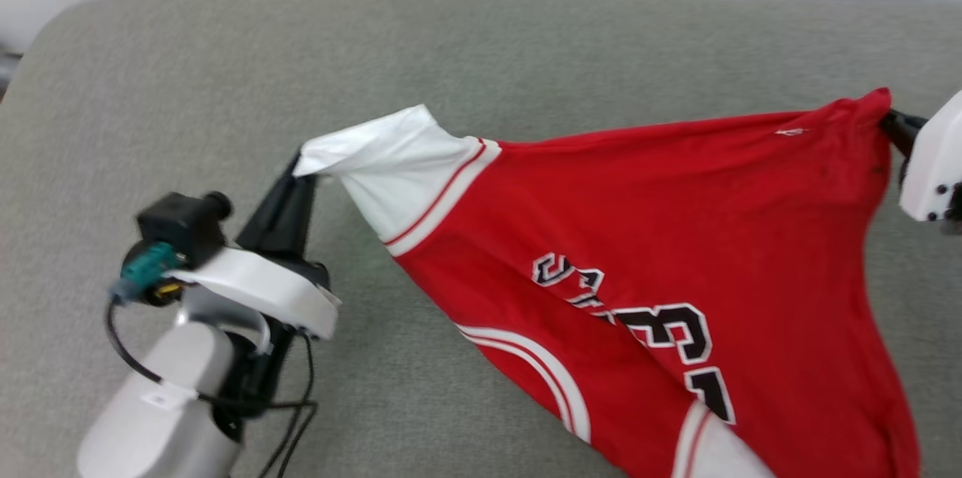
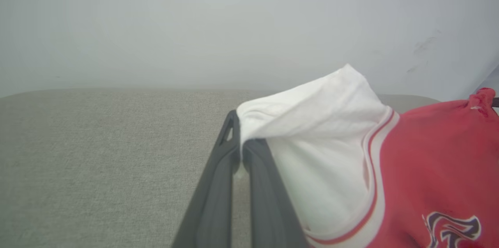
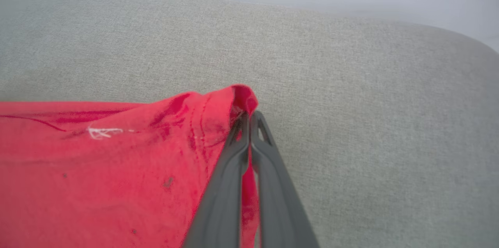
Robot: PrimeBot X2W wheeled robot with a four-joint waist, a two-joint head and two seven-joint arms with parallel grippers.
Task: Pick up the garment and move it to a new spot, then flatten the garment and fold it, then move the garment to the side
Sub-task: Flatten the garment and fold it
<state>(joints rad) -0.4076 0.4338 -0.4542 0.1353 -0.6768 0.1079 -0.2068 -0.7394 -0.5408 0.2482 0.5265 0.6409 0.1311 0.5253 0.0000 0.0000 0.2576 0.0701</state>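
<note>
we hold the garment (image 1: 676, 237) stretched between our two pincers over the grey fabric desk (image 1: 225, 72). our left pincer (image 1: 301, 164) is clamped on the edge of the white sleeve (image 1: 391, 170) at the left. in the left wrist view its fingers (image 2: 269, 185) meet with white cloth caught between them. our right pincer (image 1: 893, 123) is clamped on a red corner at the far right. in the right wrist view its fingers (image 3: 273, 178) press together with a fold of red cloth pinched at the tips. the garment's far edge runs nearly taut from grip to grip. the rest spreads toward the near right and leaves the head view at the bottom. the black lettering (image 1: 646, 320) faces up, upside down to us. we cannot tell whether the lower part touches the desk.
</note>
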